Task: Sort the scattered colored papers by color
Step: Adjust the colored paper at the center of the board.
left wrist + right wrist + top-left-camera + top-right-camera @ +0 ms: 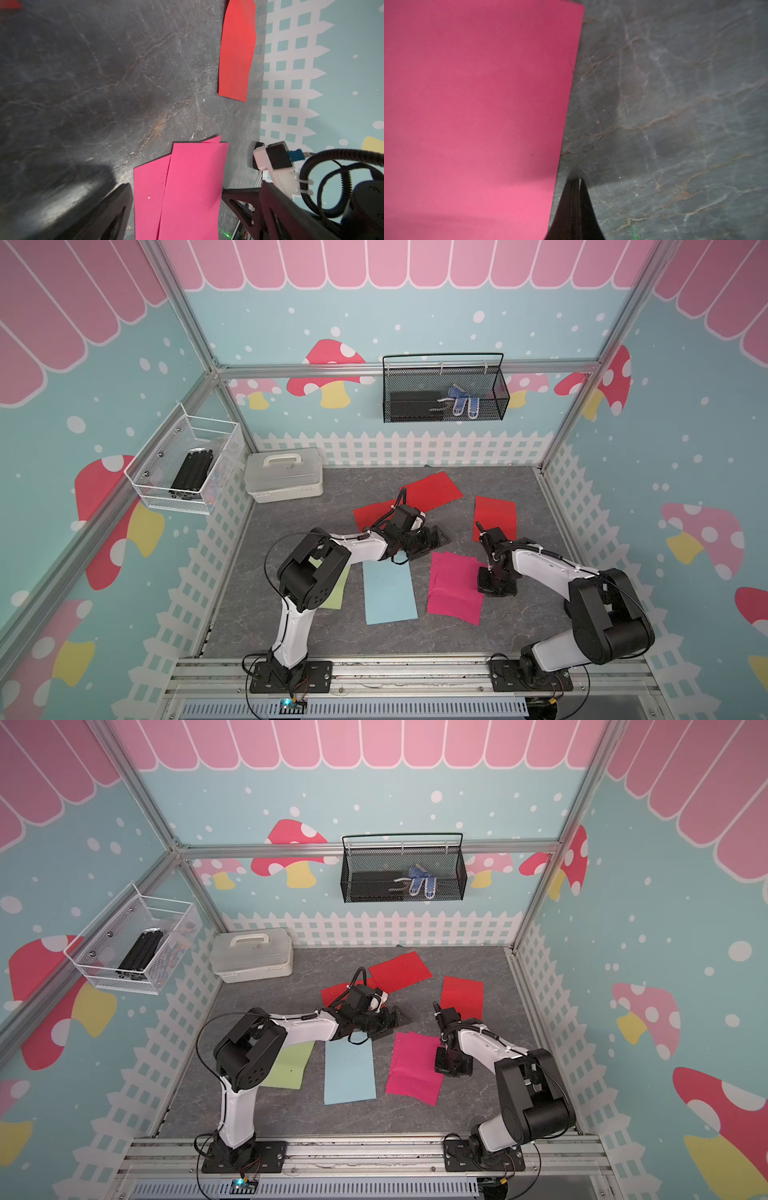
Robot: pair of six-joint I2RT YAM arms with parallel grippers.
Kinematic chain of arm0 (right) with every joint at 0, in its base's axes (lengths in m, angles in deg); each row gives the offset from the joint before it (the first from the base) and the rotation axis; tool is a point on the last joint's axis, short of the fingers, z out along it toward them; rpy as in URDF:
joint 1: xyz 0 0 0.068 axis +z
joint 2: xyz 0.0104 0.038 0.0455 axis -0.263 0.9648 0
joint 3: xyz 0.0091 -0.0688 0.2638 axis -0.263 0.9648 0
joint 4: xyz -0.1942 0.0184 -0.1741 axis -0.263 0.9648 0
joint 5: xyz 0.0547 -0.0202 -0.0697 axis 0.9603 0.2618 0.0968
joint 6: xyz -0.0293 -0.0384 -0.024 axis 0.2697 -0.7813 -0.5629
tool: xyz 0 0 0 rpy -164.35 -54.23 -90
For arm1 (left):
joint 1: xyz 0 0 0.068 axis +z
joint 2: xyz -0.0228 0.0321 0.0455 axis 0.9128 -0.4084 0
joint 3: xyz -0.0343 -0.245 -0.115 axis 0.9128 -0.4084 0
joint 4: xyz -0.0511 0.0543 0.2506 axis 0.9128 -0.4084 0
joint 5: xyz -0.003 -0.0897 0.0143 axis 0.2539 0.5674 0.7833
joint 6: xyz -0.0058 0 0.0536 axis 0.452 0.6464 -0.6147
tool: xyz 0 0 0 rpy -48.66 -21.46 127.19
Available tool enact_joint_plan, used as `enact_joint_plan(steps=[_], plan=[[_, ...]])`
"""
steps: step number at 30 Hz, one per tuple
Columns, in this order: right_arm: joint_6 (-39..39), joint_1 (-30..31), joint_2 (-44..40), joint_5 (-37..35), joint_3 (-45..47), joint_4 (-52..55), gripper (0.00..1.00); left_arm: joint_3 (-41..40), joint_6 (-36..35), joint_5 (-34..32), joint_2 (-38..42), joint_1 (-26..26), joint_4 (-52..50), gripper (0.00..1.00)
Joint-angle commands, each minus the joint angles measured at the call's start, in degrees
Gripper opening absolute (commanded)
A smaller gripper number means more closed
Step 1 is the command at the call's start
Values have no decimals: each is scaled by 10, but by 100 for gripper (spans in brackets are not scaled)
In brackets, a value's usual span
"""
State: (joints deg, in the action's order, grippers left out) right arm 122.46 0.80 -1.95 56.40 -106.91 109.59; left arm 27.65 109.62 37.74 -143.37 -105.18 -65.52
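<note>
Top views both show the grey worktop (519, 626). Two overlapped magenta papers (453, 593) are seen just beside the right pincer (579, 180), which is closed on nothing, its tips apparently set on bare worktop at the sheets' edge. The light blue paper (388, 593) is laid just nearer the base than the left pincer (430, 546), whose jaws are spread wide and empty above the magenta sheets' far edge. Three red papers (434, 489) are scattered beyond both pincers. The light green paper (286, 1067) is partly hidden under the left arm (316, 568).
</note>
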Motion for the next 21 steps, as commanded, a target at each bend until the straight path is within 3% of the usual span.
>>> enact_joint_plan(steps=[1,21], plan=[[7,-2,33,17,3,-34,0,13,15,-1,-19,-9,16,98],[-4,-2,88,50,-33,-65,0,5,21,-6,-25,-13,21,98]])
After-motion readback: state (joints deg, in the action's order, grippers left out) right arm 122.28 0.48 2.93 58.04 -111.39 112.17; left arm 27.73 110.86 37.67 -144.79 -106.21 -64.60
